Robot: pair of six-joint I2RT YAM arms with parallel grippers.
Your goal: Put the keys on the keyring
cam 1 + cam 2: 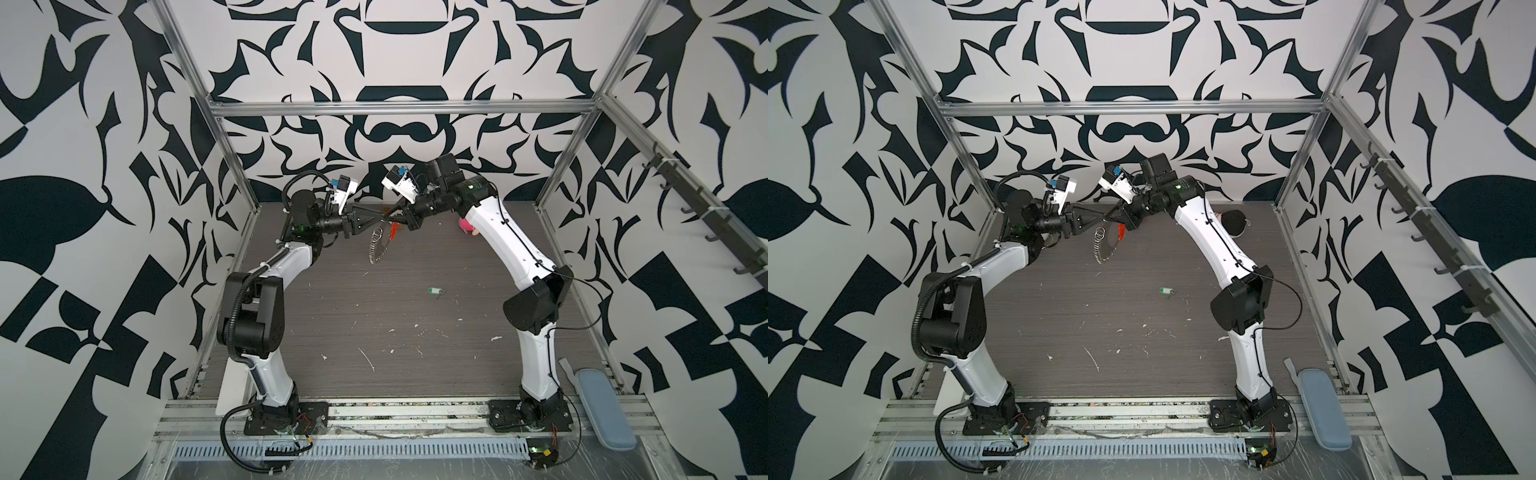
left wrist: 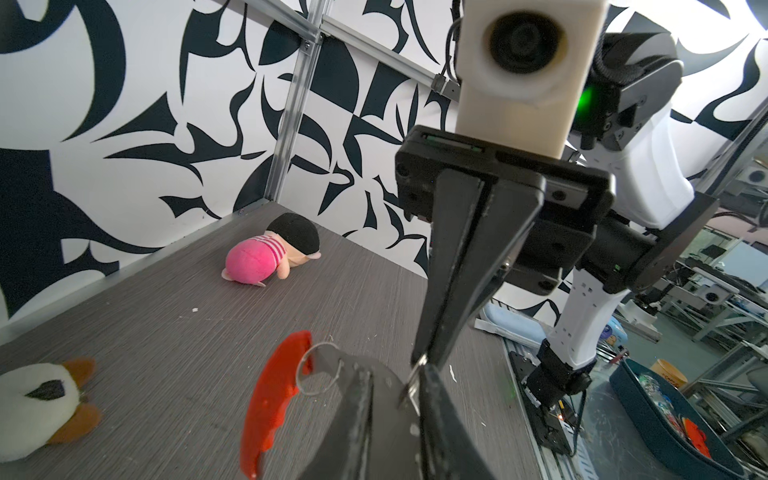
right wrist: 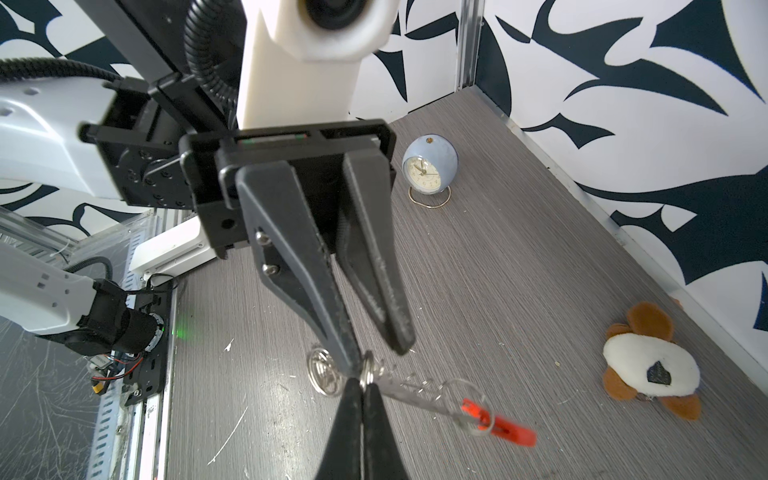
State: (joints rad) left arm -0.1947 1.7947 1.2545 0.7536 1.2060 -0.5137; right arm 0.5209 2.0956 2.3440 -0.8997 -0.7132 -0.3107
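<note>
Grey streaked table (image 1: 374, 324), white-flecked; walls (image 1: 395, 62) in black-and-white swirls. Green key (image 1: 434, 290) near the table's middle. Silver chain (image 1: 375, 243), orange-red strip (image 2: 270, 399). Pale blue clock (image 3: 430, 166). Pink striped doll (image 2: 253, 262), perhaps black-haired.

Pink doll (image 2: 266, 259), brown plush (image 3: 650, 365) and blue clock (image 3: 430, 170) rest on the tabletop (image 1: 374, 311).

pink plush (image 1: 466, 225): in a top view mostly hidden behind right arm (image 1: 498, 237) | keys (image 1: 434, 290): dark metal piece too small to make out | keyring (image 3: 419, 392): chain links and orange end blurred | white-and-brown plush (image 2: 37, 405): cut off by picture edge
</note>
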